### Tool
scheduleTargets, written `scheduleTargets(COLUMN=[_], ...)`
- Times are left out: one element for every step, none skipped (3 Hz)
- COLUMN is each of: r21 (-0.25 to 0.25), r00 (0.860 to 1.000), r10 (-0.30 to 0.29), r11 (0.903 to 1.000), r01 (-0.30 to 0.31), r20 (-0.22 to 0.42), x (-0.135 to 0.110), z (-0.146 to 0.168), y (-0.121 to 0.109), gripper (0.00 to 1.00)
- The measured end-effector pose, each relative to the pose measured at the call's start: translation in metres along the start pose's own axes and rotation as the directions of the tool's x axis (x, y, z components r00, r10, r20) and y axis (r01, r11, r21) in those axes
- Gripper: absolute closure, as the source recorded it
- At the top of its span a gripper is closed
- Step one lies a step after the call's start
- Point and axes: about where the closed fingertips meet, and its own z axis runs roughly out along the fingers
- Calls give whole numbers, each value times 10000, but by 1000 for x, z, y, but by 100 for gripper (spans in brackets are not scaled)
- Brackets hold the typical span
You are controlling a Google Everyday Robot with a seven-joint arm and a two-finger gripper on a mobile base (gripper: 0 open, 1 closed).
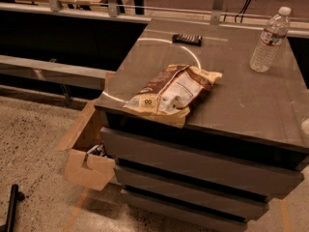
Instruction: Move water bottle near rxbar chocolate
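Observation:
The water bottle stands upright at the far right of the grey cabinet top; it is clear and ribbed, with a white cap. The rxbar chocolate, a small dark flat bar, lies near the far edge of the top, well to the left of the bottle. Only a pale sliver of my gripper shows at the right edge of the camera view, in front of the bottle and apart from it. It holds nothing that I can see.
A large brown and cream snack bag lies at the front left of the top, overhanging the edge. Drawers sit below the top. An open cardboard box stands on the floor to the left. A metal rail runs behind.

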Motion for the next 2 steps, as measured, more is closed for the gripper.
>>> scheduleTargets(r21=[352,560], r00=[9811,9505], r10=[1295,2054], r11=[9901,9730], r01=[-1358,-2240], r20=[1440,2331], x=[22,27], z=[10,21], y=[-15,-37], gripper=[0,0])
